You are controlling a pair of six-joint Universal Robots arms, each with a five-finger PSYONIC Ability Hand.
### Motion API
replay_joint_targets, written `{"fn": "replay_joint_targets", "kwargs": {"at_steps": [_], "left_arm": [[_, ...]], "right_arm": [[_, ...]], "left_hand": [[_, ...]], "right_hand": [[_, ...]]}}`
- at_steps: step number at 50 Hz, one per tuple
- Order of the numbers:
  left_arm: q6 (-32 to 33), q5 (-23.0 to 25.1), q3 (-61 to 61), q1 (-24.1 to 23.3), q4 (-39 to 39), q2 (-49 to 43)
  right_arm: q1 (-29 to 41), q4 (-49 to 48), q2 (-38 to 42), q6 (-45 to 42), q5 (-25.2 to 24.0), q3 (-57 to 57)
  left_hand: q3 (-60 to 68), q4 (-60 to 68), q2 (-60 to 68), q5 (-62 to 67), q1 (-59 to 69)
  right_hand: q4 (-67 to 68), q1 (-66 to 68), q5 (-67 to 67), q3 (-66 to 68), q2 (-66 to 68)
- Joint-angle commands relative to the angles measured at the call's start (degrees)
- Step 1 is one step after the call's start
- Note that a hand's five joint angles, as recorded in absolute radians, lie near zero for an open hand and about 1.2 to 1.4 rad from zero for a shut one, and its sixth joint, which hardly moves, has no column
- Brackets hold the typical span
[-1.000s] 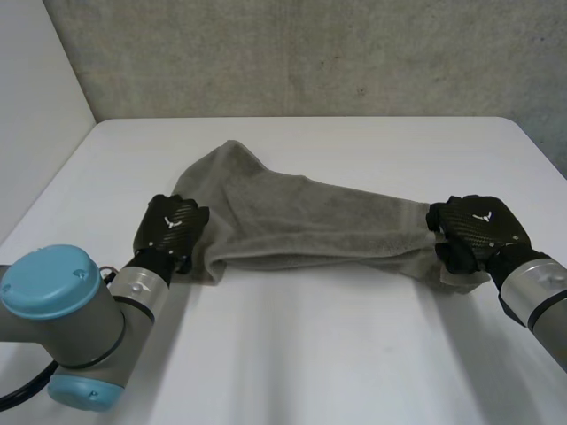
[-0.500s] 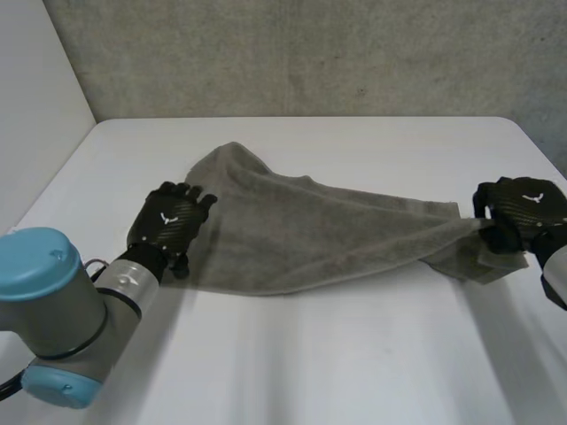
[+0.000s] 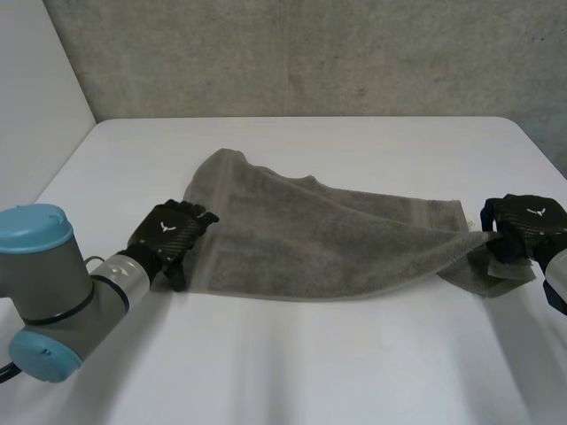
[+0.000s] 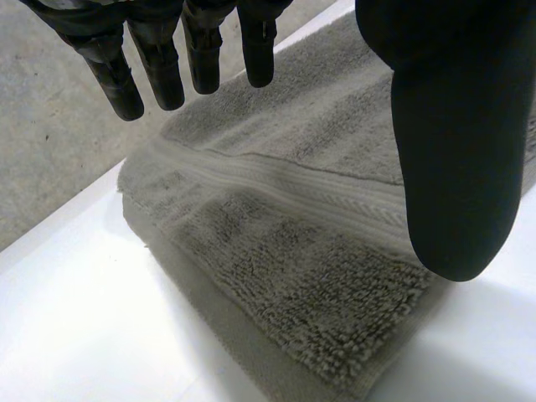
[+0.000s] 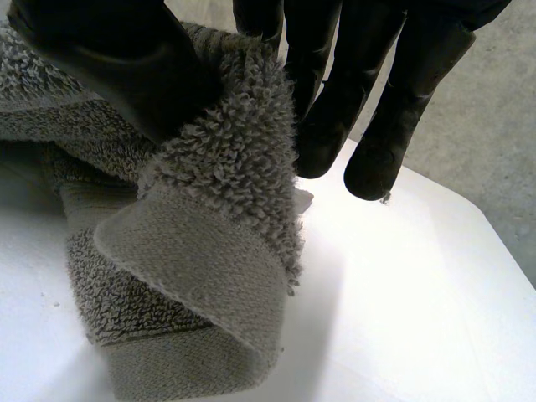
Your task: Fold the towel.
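Head view, right hand point(image 3: 524, 227) pinching towel point(image 3: 319, 235)

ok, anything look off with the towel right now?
Yes: the towel lies askew, not squared to the table. Its end in the right hand is bunched and rolled over, pinched by thumb and fingers; the left hand is open over the other end.

head view looks down on the table point(image 3: 310, 354), wrist views sit close over the shared towel point(image 3: 337, 230).
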Motion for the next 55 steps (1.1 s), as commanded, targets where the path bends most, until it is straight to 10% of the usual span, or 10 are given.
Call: {"fn": "replay_joint_targets", "kwargs": {"at_steps": [1,55], "left_arm": [[0.10,-0.11,2.30,0.58,-1.01,-2.54],[2.48,-4.15,15.75,-0.03,-4.10,-12.13]], "right_arm": [[0.03,-0.09,0.04,-0.20,-0.07,0.14],[0.38,-0.09,0.92,-0.29,-0.24,0.41]], "left_hand": [[2.05,2.09,1.95,1.92,2.02],[10.13,10.16,10.03,10.00,10.09]], "right_hand": [[3.88,4.07,3.00,3.42,4.05],[3.88,4.07,3.00,3.42,4.05]]}}
